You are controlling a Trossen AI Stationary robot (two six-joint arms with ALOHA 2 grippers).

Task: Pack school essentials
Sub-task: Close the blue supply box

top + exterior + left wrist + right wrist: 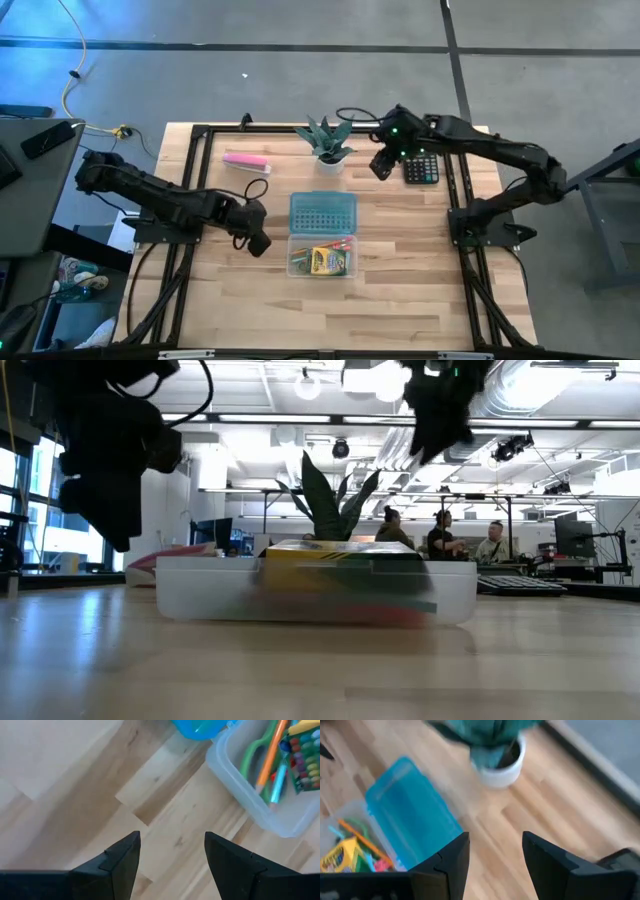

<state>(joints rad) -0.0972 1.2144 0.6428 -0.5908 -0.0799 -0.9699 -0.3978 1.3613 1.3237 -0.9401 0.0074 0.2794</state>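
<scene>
Both end effectors hang empty with fingers spread — the left end effector [254, 228] just beside the clear plastic bin [322, 259], the right end effector [383, 160] near the potted green plant in its white pot [330, 146]. A careless reach for the blue lid [322, 212] could clip the plant. Crayon box [325, 262], scissors and pencils already lie inside — the bin open.

I see the clear box [322, 258] at the table's [400, 290] middle, its lid [322, 211] lying just behind it; the crayon box [328, 261] lies inside; the plant pot [329, 157] stands behind the lid; the calculator [421, 169] lies right of the pot, the long bar [246, 160] left.
</scene>
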